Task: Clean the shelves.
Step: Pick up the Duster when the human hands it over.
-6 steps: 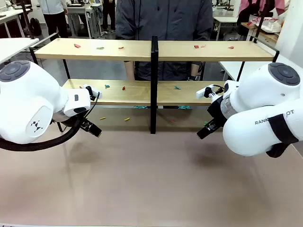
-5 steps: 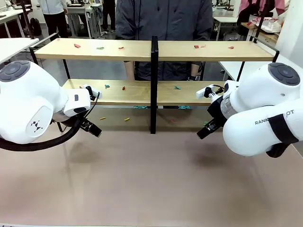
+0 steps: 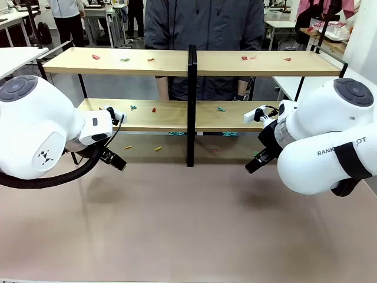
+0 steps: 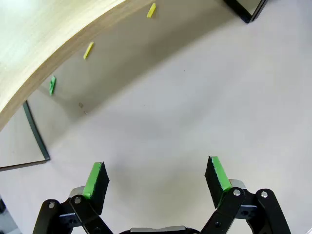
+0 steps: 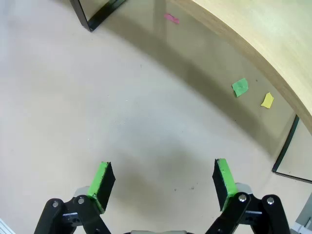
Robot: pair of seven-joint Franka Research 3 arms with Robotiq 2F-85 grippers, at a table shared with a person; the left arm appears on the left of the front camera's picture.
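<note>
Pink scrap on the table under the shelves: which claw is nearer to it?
Right. The right claw is just right of the pink scrap, on the robot's side; the left claw is far to its left, past the black upright.

The room is bright, with soft, even light. The shelves (image 3: 235, 62) throw a dark shadow on the table (image 3: 177, 224) under them. The wrist pictures bend the shelves' edge into a curve. Everything looks sharp.
</note>
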